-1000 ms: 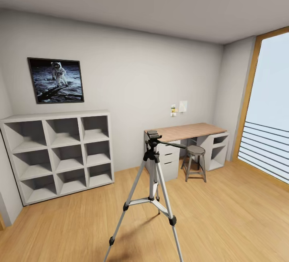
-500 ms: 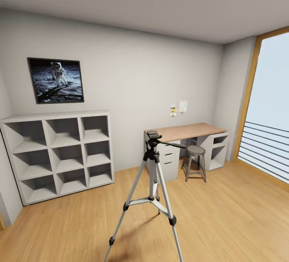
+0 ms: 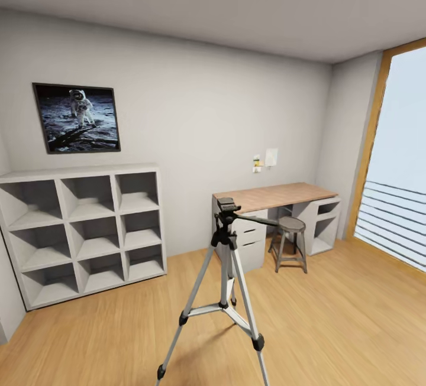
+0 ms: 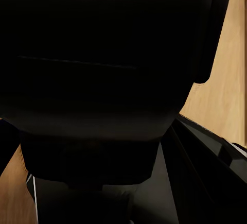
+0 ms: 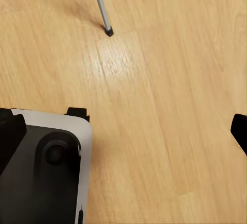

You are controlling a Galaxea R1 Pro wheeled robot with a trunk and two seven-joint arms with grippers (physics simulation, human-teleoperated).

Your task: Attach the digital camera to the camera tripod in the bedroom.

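The camera tripod (image 3: 225,282) stands on the wood floor (image 3: 331,327) in the middle of the bedroom, nearest to the robot. It has three thin silver legs with black joints and black feet. At its top is a black head, and a long thin handle sticks out toward the right. The lowest part of the front right leg is cut off by the edge of the head view. In the right wrist view, one silver leg and its black foot (image 5: 108,30) rest on the floor.

There is open floor all around the tripod, on the left, on the right and behind it.

Farther back on the right, a small round stool (image 3: 290,241) stands just in front of the worktop (image 3: 275,194), which has a wood top and white drawers. On the left, white cube shelves (image 3: 83,229) stand against the back wall, and their cubes look bare. An astronaut picture (image 3: 77,117) hangs above them. A big window (image 3: 399,167) takes up the right side.

The left wrist view is almost all dark, with a big black shape very close, so I cannot tell how the left jaws stand. In the right wrist view a black tip shows at the edge, but I cannot tell if the right jaws are open or closed.
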